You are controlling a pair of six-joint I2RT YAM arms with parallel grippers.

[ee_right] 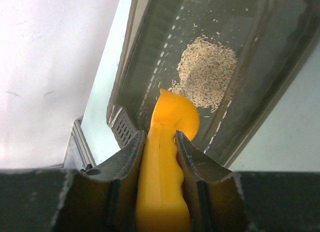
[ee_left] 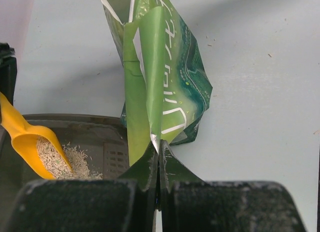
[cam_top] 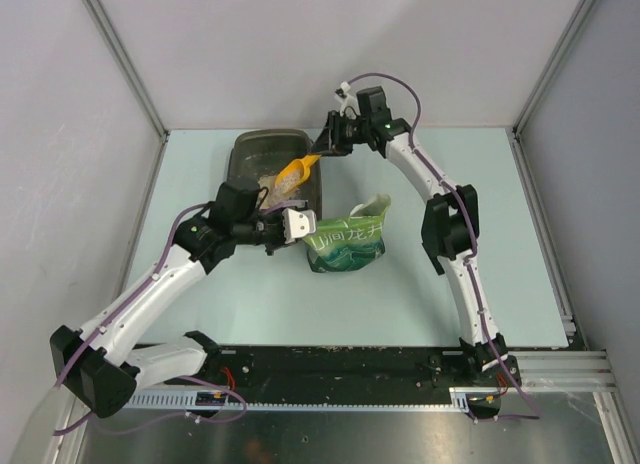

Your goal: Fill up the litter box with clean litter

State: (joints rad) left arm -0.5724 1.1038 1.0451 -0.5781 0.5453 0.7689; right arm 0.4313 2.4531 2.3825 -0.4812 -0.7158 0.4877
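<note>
Litter box (cam_top: pixel 262 144) lies flat on the table (cam_top: pixel 250 304), long side running away from the arm bases. Right pincer (ee_right: pixel 160 138) comes in over the box's far right corner. It is clenched on the handle of an orange scoop (cam_top: pixel 296 170), one finger on each side of the handle. The scoop slopes down into the box with its bowl low over the box floor, about mid-box. Clean litter (ee_right: pixel 207 74) sits as one small loose pile on the box floor just past the scoop tip. Stray grains are scattered along the floor ridges around the pile, and the rest of the floor is bare dark plastic. The left wrist view shows more grains inside the scoop bowl and a heap of grains right against the bowl's lip. Green pouch (cam_top: pixel 347 246) with white lettering stands on the table just beside the box's near right corner, top open and crumpled. Cannot tell if the pouch touches the box rim. Left pincer (ee_left: pixel 159 164) sits over the box's near right edge, fully clenched. It is pinching a thin fold of the pouch's top edge between its fingers. The pouch body extends away from the box, off its right side.
</note>
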